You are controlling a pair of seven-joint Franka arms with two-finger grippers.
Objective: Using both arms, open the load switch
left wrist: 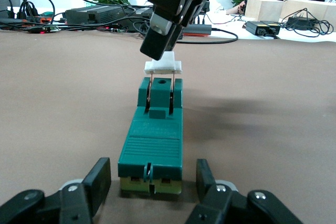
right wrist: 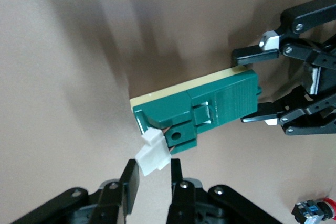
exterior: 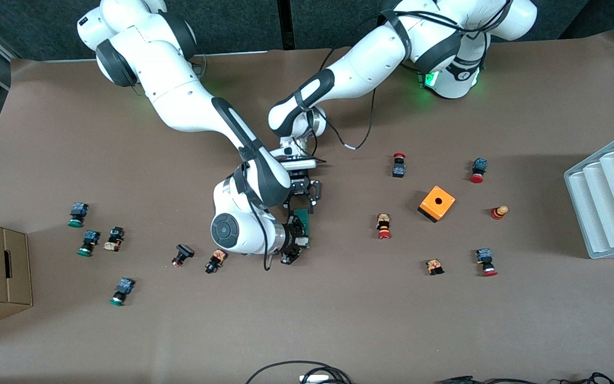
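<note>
1. Front view: the load switch (exterior: 303, 223) lies on the brown table (exterior: 339, 320) near the middle, mostly hidden under the two arms. The left gripper (exterior: 307, 196) is at the end farther from the camera, the right gripper (exterior: 295, 246) at the nearer end. An orange box (exterior: 436, 203) sits toward the left arm's end

2. Left wrist view: the left gripper (left wrist: 152, 190) has its fingers (left wrist: 97, 180) open at the two sides of the load switch (left wrist: 154, 142), around its end. The right gripper (left wrist: 163, 51) is at the white tab (left wrist: 163, 66), raised on two thin legs

3. Right wrist view: the right gripper (right wrist: 154, 179) has its fingers (right wrist: 129, 186) part open at the white tab (right wrist: 153, 157), beside the load switch (right wrist: 202, 108); the left gripper (right wrist: 262, 85) is open around the end away from the tab
</note>
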